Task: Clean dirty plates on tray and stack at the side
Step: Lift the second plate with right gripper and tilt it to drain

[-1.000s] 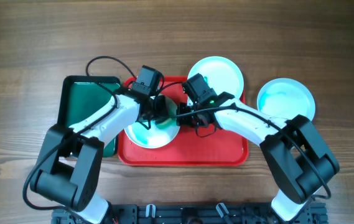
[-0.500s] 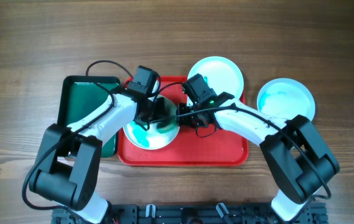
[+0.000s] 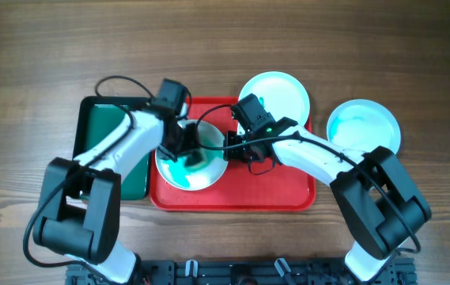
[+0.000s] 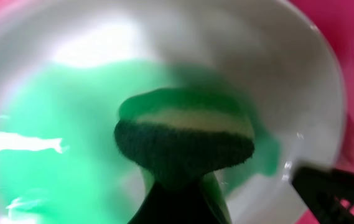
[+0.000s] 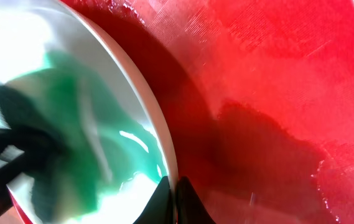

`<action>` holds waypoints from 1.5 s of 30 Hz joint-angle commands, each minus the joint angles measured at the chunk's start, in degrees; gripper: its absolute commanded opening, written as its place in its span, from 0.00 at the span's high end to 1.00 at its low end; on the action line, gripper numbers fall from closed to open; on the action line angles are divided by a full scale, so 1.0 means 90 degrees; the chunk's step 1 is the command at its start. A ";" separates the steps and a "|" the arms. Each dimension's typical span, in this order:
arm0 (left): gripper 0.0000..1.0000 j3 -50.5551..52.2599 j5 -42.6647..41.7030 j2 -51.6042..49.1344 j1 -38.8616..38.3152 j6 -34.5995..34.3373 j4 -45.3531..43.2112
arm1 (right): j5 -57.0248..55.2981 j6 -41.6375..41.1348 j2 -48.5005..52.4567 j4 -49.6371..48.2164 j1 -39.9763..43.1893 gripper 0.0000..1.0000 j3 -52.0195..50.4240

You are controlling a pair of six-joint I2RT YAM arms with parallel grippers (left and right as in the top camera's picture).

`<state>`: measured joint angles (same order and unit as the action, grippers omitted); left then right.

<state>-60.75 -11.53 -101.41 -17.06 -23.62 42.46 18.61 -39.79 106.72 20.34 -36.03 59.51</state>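
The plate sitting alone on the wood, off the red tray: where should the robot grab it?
That plate lies flat and face up on the table, and it looks too wide to span. The best bet is probably pinching its thin rim, one finger above and one slipped below, coming in low from the edge nearest the robot.

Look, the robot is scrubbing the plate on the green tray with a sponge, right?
Not quite. The plate being scrubbed with the sponge sits on the red tray, not the green tray beside it. The overhead view shows this.
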 commanded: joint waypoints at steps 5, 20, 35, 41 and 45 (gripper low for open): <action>0.96 -0.1727 0.0886 -0.0056 0.0867 -0.0090 0.0818 | -0.0085 -0.0182 0.0199 -0.0359 -0.0063 0.75 0.0041; 0.96 -0.1705 0.0889 -0.0068 0.0867 -0.0087 0.0809 | -0.2943 0.0197 -0.2276 0.2482 0.0049 0.96 0.0170; 0.96 -0.1702 0.0891 -0.0068 0.0867 -0.0090 0.0789 | -0.9877 0.1379 -0.2929 0.2693 -0.2924 0.96 0.0175; 0.96 -0.1702 0.0891 -0.0068 0.0867 -0.0087 0.0789 | -1.1035 0.3169 -0.2929 0.1583 -0.3259 0.96 0.0175; 0.96 -0.1702 0.0891 -0.0068 0.0867 -0.0087 0.0789 | -1.1081 0.3257 -0.2929 0.1447 -0.3259 0.96 0.0175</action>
<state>-75.77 -4.12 -102.17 -9.26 -23.88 49.74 -77.78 -12.60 81.34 33.69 -65.17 60.47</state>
